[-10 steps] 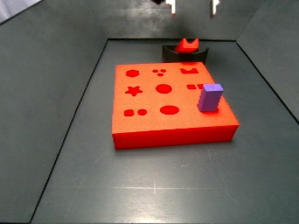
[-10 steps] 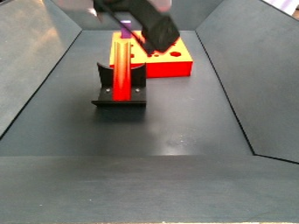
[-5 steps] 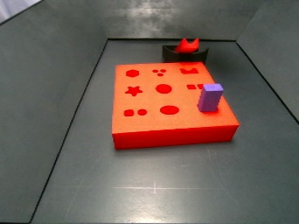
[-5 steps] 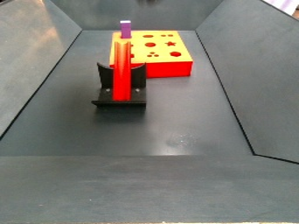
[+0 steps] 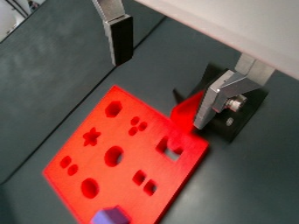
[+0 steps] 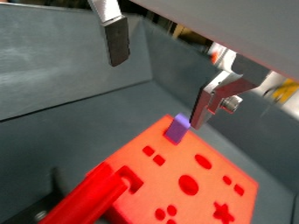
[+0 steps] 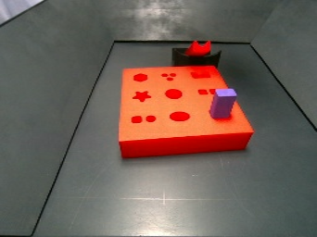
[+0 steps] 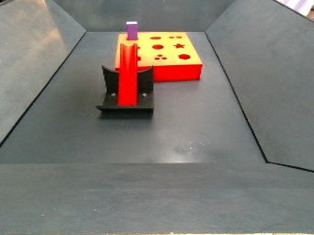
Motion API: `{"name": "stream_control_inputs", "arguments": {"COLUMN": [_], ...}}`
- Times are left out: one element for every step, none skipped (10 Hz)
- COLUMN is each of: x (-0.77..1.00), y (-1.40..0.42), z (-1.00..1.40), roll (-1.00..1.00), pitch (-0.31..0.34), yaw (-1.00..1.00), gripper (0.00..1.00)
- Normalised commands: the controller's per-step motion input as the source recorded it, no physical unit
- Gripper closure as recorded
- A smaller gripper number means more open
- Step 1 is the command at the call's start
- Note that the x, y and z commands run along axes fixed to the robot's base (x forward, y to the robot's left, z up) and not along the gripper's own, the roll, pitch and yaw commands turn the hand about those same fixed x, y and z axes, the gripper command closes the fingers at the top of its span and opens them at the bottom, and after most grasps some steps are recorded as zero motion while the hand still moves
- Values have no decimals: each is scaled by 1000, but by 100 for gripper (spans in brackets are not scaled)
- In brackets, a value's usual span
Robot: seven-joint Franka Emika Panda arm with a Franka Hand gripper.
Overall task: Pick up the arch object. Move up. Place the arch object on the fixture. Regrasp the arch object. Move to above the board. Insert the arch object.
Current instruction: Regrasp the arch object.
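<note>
The arch object [image 8: 127, 78] is a long bright-red bar lying in the scoop of the dark fixture [image 8: 127, 104]; in a side view it shows end-on [image 7: 199, 45] on the fixture [image 7: 198, 58] behind the board [image 7: 186, 144]. My gripper [image 5: 163, 91] hangs open high above, with nothing between its fingers. In both wrist views the arch object [image 5: 184, 119] [image 6: 87, 197] lies far below the gripper [image 6: 159, 93], next to the board [image 5: 163, 173] [image 6: 140, 179]. The gripper is out of frame in both side views.
A short purple block [image 7: 223, 102] stands upright on the board near one edge, also seen as the purple block [image 8: 128, 30] [image 6: 177, 129] [image 5: 111, 217]. Sloping dark walls [image 8: 50, 64] enclose the floor.
The gripper, seen at the top of both side views a second ago, has risen out of them. The arch object stays on the fixture.
</note>
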Motion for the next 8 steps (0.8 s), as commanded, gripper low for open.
{"name": "stream_control_inputs", "arguments": {"x": [-20, -21, -17, -8, -4, -2, 2, 4], "y": [-23, -23, -21, -19, -23, -19, -14, -18], "z": [7, 9, 9, 14, 12, 11, 14, 12], "roll": [1000, 1000, 1000, 1000, 1000, 1000, 1000, 1000], "pitch": [38, 36, 32, 29, 26, 25, 28, 34], "yaw": [26, 26, 27, 28, 29, 30, 32, 34], "gripper": [0, 0, 0, 0, 0, 0, 0, 0]}}
